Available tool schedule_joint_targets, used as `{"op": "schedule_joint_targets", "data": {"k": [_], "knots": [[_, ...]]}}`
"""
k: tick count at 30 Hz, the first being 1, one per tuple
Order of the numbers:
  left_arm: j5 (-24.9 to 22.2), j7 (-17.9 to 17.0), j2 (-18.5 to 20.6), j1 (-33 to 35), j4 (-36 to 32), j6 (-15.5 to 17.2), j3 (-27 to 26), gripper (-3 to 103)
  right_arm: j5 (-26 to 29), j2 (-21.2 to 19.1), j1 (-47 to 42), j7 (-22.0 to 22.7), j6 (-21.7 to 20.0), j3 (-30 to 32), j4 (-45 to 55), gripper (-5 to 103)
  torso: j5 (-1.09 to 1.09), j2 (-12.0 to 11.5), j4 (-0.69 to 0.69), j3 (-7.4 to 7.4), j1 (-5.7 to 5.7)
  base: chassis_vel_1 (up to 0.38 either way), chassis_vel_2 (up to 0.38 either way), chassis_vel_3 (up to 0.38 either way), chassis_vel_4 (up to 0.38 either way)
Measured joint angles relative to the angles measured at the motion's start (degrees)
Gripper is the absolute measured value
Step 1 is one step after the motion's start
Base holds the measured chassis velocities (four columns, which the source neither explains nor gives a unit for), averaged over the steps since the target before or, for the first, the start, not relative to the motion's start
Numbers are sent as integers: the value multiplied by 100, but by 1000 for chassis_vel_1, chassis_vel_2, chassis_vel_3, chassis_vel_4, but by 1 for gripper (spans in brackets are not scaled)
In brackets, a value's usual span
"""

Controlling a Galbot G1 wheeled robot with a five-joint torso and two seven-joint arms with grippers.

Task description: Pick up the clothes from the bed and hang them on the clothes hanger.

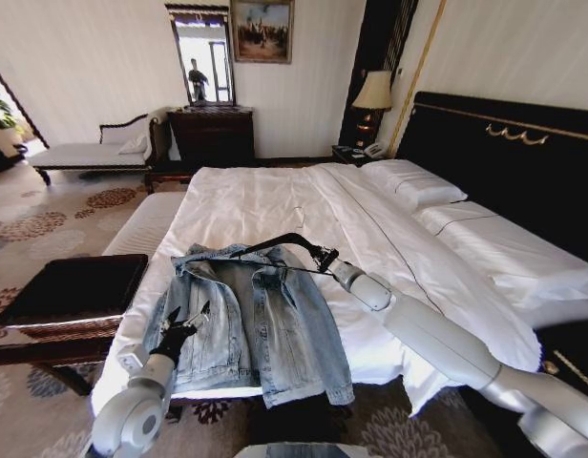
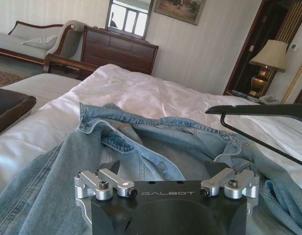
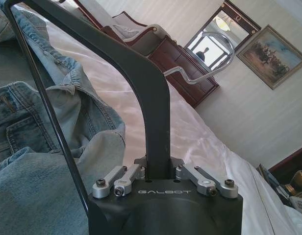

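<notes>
Denim jacket (image 1: 251, 320) lies spread flat and open-fronted on the near corner of the bed (image 1: 275, 196), collar toward the far side of the bed at 12 o'clock and hem toward the robot at 6 o'clock, with one cuff draped over the mattress edge. In the head view it sits at about 7 o'clock from the picture's middle, on white sheets.

The right arm reaches in from the 4 o'clock corner, its white forearm stretched in a long diagonal up toward 10 o'clock. The right gripper (image 1: 325, 258) hovers just past the jacket's right shoulder and is clamped on the clothes hanger (image 1: 265, 246). In the right wrist view the fingers (image 3: 122, 177) are drawn in narrow against the hanger's thick black shoulder bar, which rises between them, with the silver hook (image 3: 210, 56) curving off its top. The thin black lower rod runs down past the gripper body. The hanger's frame extends from the gripper toward 9 o'clock and hangs over the collar area of the jacket.

The left arm comes up from the 7 o'clock corner, elbow bent, wrist pointing toward 12 o'clock. The left gripper (image 1: 187, 320) hovers over the jacket's left front panel, near the sleeve. Its fingers (image 2: 104, 180) are spread wide with nothing between them; the left wrist view looks along them at the collar (image 2: 109, 129).
</notes>
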Motion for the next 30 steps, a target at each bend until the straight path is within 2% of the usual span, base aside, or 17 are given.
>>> {"op": "schedule_joint_targets", "data": {"k": [8, 15, 18, 22, 25, 30], "knots": [[77, 33, -86, 101, -48, -28, -14, 98, -182, 68, -78, 49, 42, 46, -12, 22, 0, 0, 0, 0, 0, 140, 149, -143, -156], [109, 78, -149, 198, -45, -62, -68, 98, -157, 87, -82, 105, 94, 47, 116, 22, -4, 0, 6, 0, 0, 199, 212, -180, -186], [109, 81, -153, 200, -47, -65, -81, 98, -129, 87, -100, 165, 117, 51, 131, 22, -5, 2, 4, -1, -1, 76, 66, -52, -52], [110, 84, -165, 199, -44, -68, -55, 98, 101, 67, -148, 237, 80, 53, 161, 22, 1, 1, 0, 0, -1, 14, 10, -6, 0], [152, 87, -195, 199, -17, -74, 1, 98, 520, 82, -211, 396, 4, 59, 188, 22, 3, 1, -3, 1, 1, -78, -46, 29, 13], [184, 87, -200, 206, -29, -95, 31, 98, 643, 102, -227, 456, -30, 69, 167, 22, 0, 1, 0, 1, 1, -36, -23, 23, 4]]}}
